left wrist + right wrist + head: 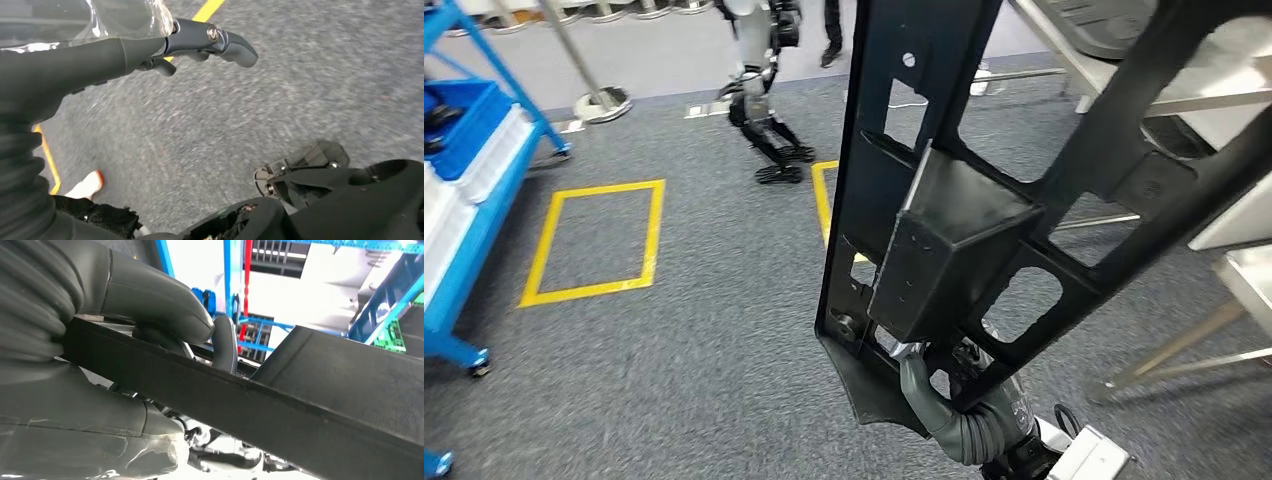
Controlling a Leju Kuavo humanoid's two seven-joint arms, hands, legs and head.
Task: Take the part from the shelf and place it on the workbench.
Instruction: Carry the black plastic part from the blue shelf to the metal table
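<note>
The part [954,230] is a long black plastic frame with cut-outs and a box-shaped block in its middle. It stands tilted in front of the head camera, hiding much of the floor on the right. My right hand [954,410] grips its lower end from below. In the right wrist view the thumb and fingers of the right hand [150,315] clamp a black edge of the part [300,405]. My left hand [150,50] hangs over grey carpet, fingers loosely extended, holding nothing.
A blue shelf rack [484,170] with blue bins stands at the left. A yellow floor square [594,240] lies beside it. Another humanoid robot [759,90] stands at the back, near a stanchion base [602,103]. The metal workbench [1214,100] and its legs are at the right.
</note>
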